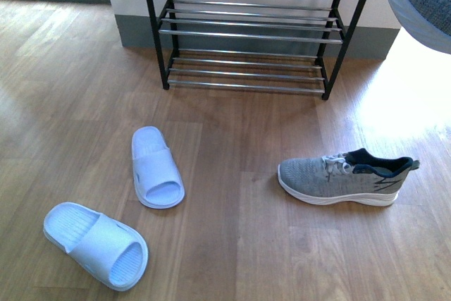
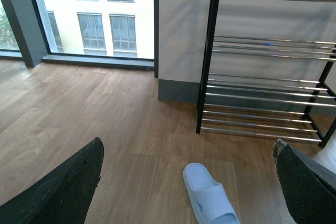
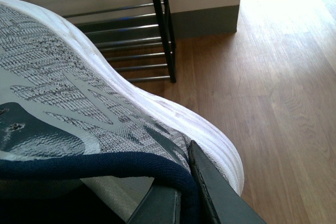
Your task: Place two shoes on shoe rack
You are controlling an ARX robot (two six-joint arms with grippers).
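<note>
- The right gripper (image 3: 181,198) is nearest. It pinches the held sneaker (image 3: 79,77) at its navy collar, with one dark finger (image 3: 212,190) lying against the outer side. The other finger is mostly hidden, so the grip looks firm but I cannot be sure of it.
- This sneaker hangs in the air, short of the shoe rack (image 1: 246,36) and off to its right, toe towards the rods.
- The left gripper (image 2: 188,153) is spread wide and holds nothing. It hovers in front of the rack's left end, above the floor.
- The near slipper (image 1: 99,244) lies furthest from the rack. The far slipper (image 1: 156,167) lies between it and the rack's left leg.
- The second sneaker (image 1: 345,177) rests on the floor in front of the rack's right end, well apart from it.
- No shoe sits on any tier of the rack.
- Judged step: carrying the first shoe. Next, the arm needs to swing leftwards and forwards over a tier, level the sole across the rods, then let go.
</note>
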